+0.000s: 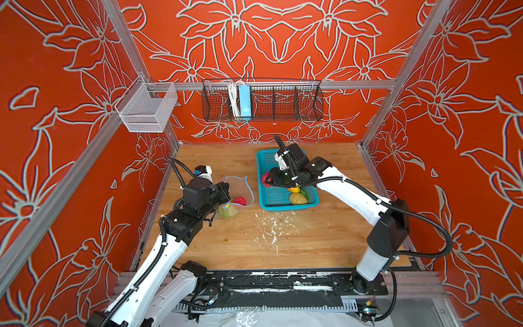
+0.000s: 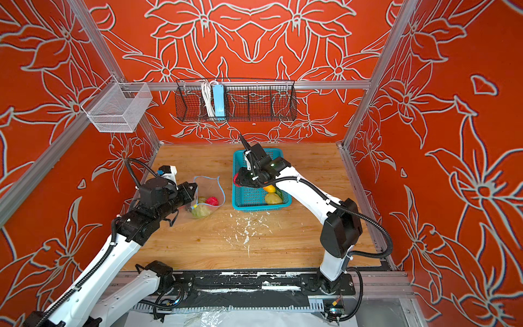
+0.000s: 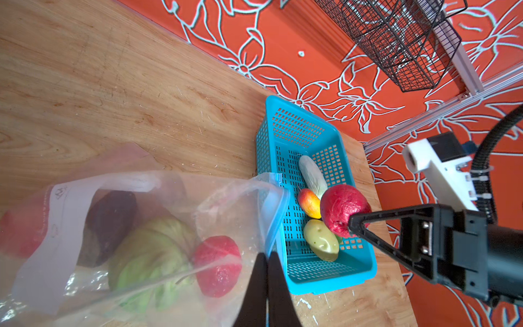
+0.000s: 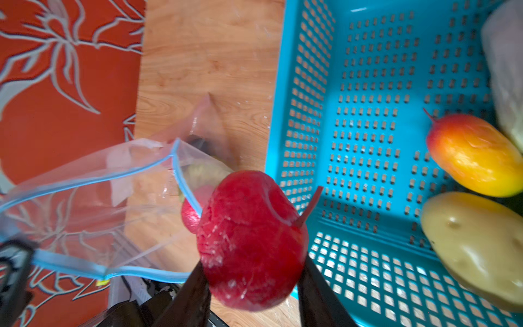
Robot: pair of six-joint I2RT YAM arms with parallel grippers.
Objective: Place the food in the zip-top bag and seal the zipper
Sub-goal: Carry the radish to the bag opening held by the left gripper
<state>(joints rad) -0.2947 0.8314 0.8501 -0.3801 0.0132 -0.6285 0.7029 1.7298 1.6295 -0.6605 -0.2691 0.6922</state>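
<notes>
The clear zip-top bag (image 1: 240, 188) (image 3: 141, 198) lies left of the teal basket (image 1: 278, 195), mouth gaping, its blue zipper (image 4: 186, 188) unsealed. My left gripper (image 3: 267, 259) is shut on the bag's rim near the yellowish slider (image 4: 102, 282). Through the plastic I see a green cabbage (image 3: 150, 254), a strawberry (image 3: 219, 266) and a dark avocado (image 3: 110, 223). My right gripper (image 4: 253, 262) is shut on a red radish (image 4: 249, 240) (image 1: 265, 179), held above the basket's left rim. A cucumber (image 3: 312, 175), mango (image 4: 475, 155) and potato (image 4: 478, 249) lie in the basket.
A black wire rack (image 1: 283, 104) with a light-blue power strip (image 1: 244, 102) hangs on the back wall. A white mesh bin (image 1: 147, 109) hangs at the left post. White flecks (image 1: 271, 226) dot the wooden tabletop in front of the basket.
</notes>
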